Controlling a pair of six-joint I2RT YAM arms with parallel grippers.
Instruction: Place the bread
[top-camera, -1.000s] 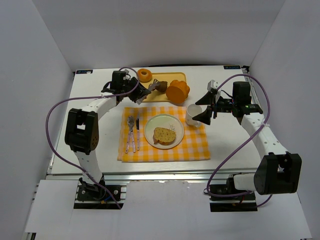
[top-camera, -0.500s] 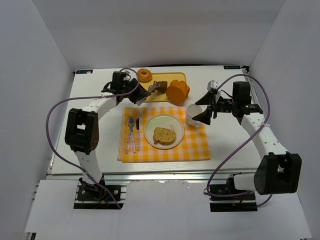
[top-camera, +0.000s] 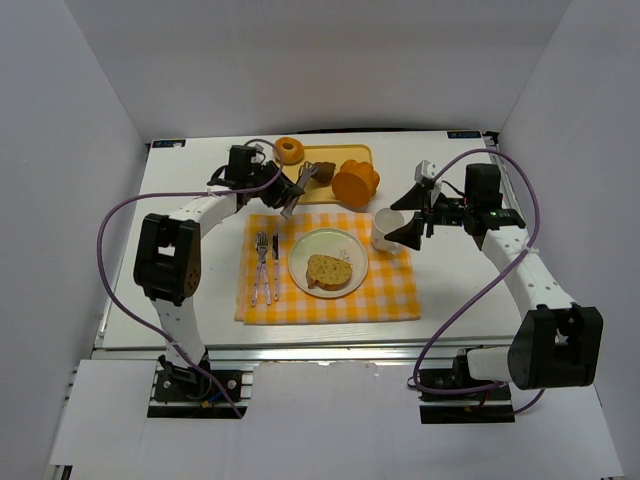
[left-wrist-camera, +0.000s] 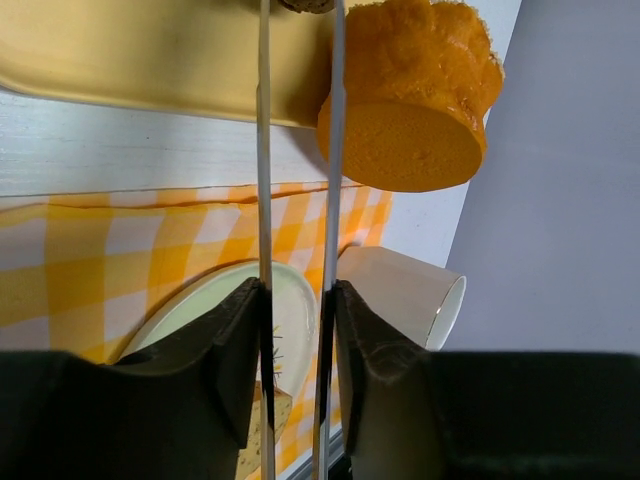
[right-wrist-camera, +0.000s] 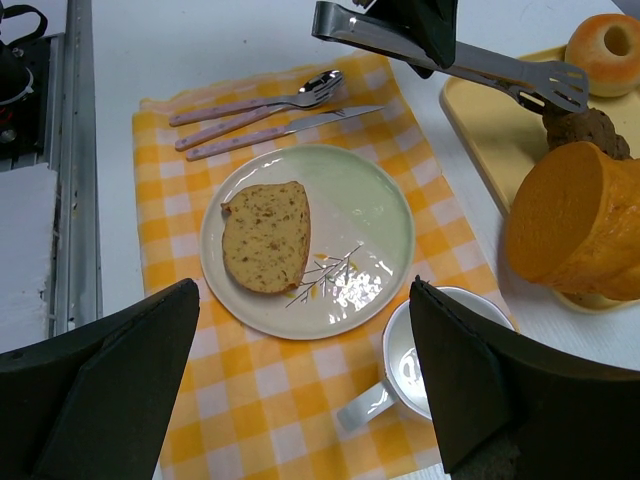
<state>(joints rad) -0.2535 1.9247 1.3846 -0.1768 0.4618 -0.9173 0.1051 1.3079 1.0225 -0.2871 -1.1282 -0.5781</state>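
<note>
The slice of bread (top-camera: 329, 271) is seen lying on the plate (top-camera: 300, 251), which is set on the checked cloth (top-camera: 330, 302) on the desk (top-camera: 190, 290). A pair of tongs (top-camera: 300, 185) is gripped between the nearly closed fingers of the left end effector (left-wrist-camera: 295, 340), with the tips held over the yellow tray (top-camera: 322, 155) at what looks like a dark brown bun (top-camera: 323, 172), though contact cannot be made out. The right end effector (top-camera: 417, 215) is spread wide and empty, held well above the desk, higher than the cup (top-camera: 387, 228).
</note>
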